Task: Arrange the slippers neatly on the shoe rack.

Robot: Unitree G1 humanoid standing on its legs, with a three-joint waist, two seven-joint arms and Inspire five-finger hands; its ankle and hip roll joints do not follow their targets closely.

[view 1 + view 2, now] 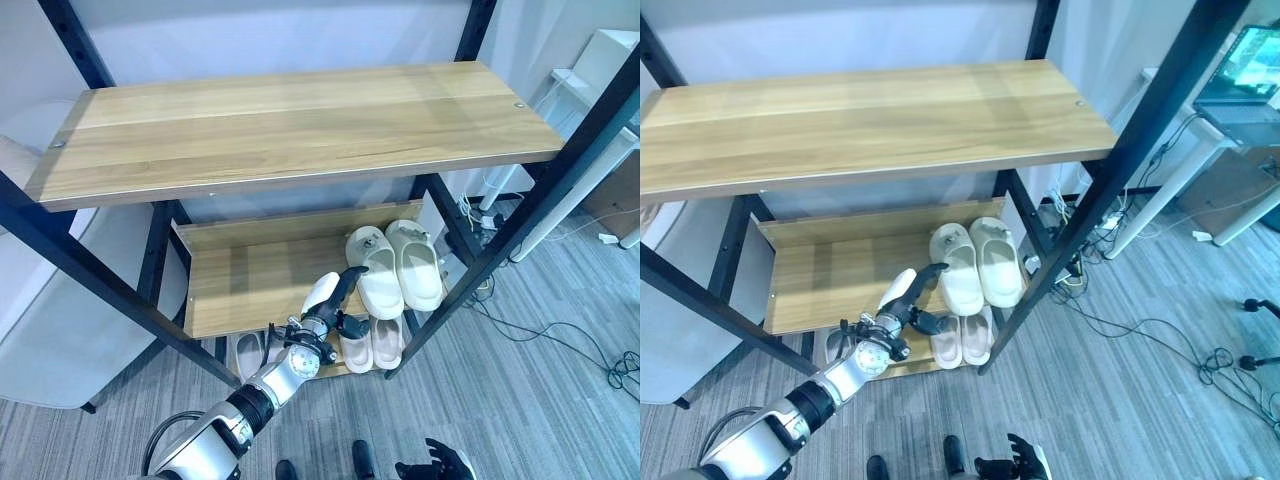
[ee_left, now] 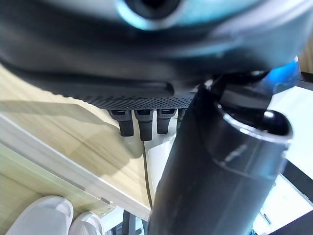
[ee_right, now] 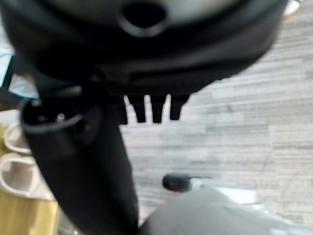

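Three pairs: slippers sit on the shoe rack [image 1: 300, 130], one pair on the middle shelf and two on the bottom.
White slippers [image 1: 395, 265]: side by side, touching, at the right end of the middle shelf [image 1: 250, 280], toes toward the back.
Pink slippers [image 1: 373, 345]: on the bottom shelf, directly beneath the white pair, near the rack's front right post.
Grey slippers [image 1: 250, 352]: a pale pair partly seen on the bottom shelf left of the pink ones, behind the left arm.
Left hand [image 1: 338, 295]: reached in at the front edge of the middle shelf, just left of the white slippers, fingers extended and apart, holding nothing.
Right hand [image 1: 437, 465]: low over the grey floor [image 1: 520, 400], well clear of the rack, fingers relaxed and empty.
Top shelf: bare wood.
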